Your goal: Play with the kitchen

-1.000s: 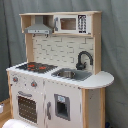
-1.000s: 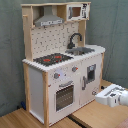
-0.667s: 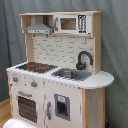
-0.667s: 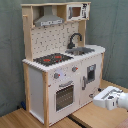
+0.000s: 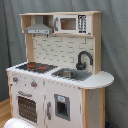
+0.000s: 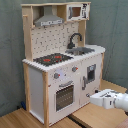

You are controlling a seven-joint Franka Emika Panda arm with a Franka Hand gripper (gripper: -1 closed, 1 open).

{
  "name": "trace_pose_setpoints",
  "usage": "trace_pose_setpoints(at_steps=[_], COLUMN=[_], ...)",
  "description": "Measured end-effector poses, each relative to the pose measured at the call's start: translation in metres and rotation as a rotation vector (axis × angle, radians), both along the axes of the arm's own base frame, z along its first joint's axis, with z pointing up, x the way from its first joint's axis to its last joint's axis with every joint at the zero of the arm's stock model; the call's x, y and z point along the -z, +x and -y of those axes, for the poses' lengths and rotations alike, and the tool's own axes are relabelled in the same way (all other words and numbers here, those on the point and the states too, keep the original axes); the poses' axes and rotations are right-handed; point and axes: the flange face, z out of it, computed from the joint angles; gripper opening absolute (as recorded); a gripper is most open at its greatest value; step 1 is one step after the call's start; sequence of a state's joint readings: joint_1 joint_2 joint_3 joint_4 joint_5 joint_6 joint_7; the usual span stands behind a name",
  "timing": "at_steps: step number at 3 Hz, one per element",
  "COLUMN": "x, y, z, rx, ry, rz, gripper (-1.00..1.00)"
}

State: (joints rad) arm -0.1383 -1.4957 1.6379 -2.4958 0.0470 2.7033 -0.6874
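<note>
The arm (image 6: 111,99) nears the kitchen (image 6: 60,75) low down, fingers' state untellable, and an overshoot could bump the cabinet front.

In the second exterior view the arm (image 6: 111,99) enters from the right edge, so only its white front part shows and its jaws cannot be made out. In the first exterior view the kitchen (image 5: 60,95) is cut off at the bottom edge, hiding its base.
</note>
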Motion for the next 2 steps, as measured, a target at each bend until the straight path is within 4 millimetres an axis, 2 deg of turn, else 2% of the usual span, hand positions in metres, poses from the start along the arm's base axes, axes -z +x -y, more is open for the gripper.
trace_pose_setpoints(at_steps=[2], x=[-0.0024], y=[0.0061], z=[0.0066], rx=[0.034], ry=[0.266], rz=[-0.017], gripper=[1.0])
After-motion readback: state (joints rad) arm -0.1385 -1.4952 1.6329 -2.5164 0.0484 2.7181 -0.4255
